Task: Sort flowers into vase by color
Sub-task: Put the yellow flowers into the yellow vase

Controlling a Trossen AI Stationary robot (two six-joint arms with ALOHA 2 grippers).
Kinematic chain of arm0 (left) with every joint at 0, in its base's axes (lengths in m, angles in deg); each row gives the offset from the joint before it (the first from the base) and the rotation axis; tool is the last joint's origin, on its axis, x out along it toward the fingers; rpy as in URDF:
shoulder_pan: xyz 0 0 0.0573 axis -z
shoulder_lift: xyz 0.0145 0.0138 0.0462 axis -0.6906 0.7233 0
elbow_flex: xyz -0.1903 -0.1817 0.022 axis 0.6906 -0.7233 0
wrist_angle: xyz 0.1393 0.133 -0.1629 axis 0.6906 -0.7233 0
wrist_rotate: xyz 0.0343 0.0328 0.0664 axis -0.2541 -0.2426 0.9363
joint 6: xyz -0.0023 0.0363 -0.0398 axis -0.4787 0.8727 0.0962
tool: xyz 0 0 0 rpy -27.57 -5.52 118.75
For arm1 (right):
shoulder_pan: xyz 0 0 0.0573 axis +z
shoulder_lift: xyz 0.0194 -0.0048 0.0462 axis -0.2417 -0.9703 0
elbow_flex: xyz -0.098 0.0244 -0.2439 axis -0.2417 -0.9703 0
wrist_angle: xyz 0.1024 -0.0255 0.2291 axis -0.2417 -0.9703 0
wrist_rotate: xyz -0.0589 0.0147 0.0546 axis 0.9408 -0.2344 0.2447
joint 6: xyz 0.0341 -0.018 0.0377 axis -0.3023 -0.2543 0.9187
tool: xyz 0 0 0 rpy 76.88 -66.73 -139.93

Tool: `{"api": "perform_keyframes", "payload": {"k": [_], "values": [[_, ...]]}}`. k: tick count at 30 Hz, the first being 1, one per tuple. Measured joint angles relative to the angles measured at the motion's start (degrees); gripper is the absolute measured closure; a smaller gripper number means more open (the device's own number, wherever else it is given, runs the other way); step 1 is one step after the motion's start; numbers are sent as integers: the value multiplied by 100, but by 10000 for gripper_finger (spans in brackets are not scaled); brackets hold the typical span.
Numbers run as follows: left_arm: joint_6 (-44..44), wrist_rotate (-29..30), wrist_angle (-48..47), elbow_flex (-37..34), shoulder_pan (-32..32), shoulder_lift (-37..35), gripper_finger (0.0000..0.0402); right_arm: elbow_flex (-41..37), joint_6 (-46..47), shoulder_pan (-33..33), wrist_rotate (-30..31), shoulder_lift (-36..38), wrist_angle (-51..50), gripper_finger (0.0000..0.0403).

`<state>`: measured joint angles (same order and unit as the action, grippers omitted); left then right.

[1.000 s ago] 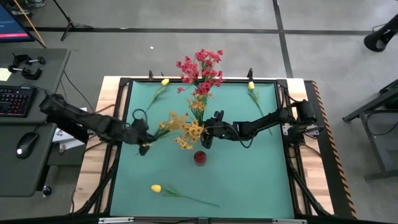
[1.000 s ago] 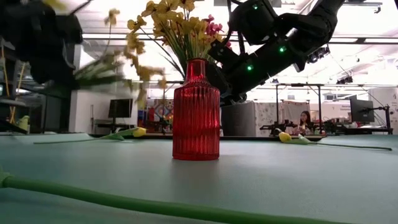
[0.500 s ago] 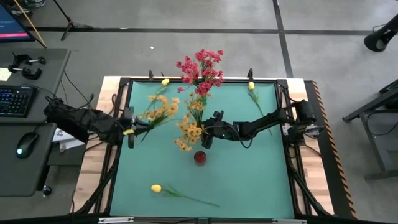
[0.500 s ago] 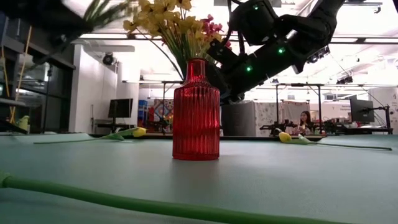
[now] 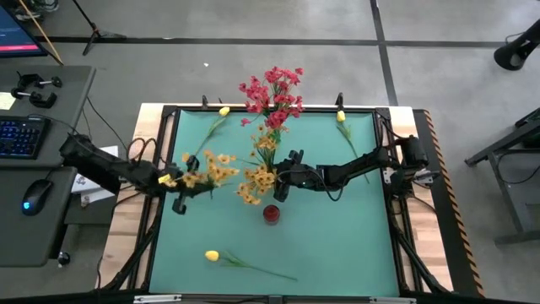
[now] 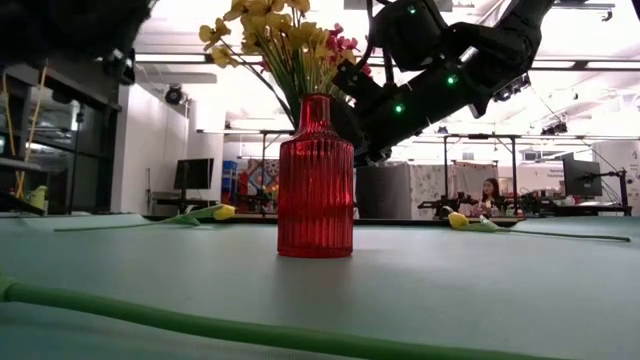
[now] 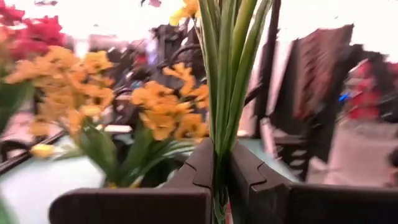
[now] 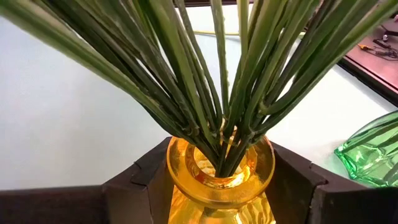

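Note:
My left gripper is shut on a bunch of orange-yellow flowers above the table's left part. My right gripper is at mid-table, shut on an amber vase that holds several green stems. Orange-yellow blossoms spread over this vase in the high view and hide it. A red vase stands on its base nearer the front. Single yellow tulips lie flat at the far left, the far right and the near side. My left gripper pinches the bunch's green stems, several together, between its two fingers. The fingers come about level from the table's left. The bunch is lifted clear of the table, its blossoms above the fingertips. My right gripper has the amber vase's neck, just under the rim, between its two fingers, one on each side. The fingers come from the table's right, slanting a little down. The vase stands upright; its base is out of sight.
A green glass vase stands beside the amber one. In the low view a long tulip stem crosses the near table in front of the red vase. A black frame rims the green mat; a desk with a keyboard stands left.
My left gripper has drawn back from the vases toward the table's left edge, carrying the orange-yellow bunch. Its wrist has rolled and tipped upward, and the bunch has swung with it, first toward the far edge, then back level. In the low view the bunch has left the picture.

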<state>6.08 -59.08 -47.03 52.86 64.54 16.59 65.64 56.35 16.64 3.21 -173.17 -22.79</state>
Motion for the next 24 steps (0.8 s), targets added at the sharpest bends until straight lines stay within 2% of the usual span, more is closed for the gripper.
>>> {"api": "perform_keyframes", "payload": {"k": [2, 6, 10, 15, 19, 22, 24], "values": [[-113, -295, 714, -303, 1, 1, 401, 1, -7, 0, -2, 2, 3, 211], [-253, -926, 1446, -260, 124, 25, 401, 8, -7, 0, -4, 4, 42, 211], [76, -989, 1991, -256, 353, 161, 401, 9, -7, 0, -4, 9, 103, 211], [568, -248, 2103, -258, 428, 418, 401, 11, -9, -4, 0, 13, 244, 211], [1353, 441, 2440, -260, 355, 602, 401, 11, -101, -4, 1, 13, 353, 211], [1764, 568, 2748, -260, 154, 723, 401, 13, -90, -13, 40, 13, 413, 211], [1826, 454, 2969, -260, -28, 842, 401, 13, 30, -35, 77, 15, 379, 211]]}}
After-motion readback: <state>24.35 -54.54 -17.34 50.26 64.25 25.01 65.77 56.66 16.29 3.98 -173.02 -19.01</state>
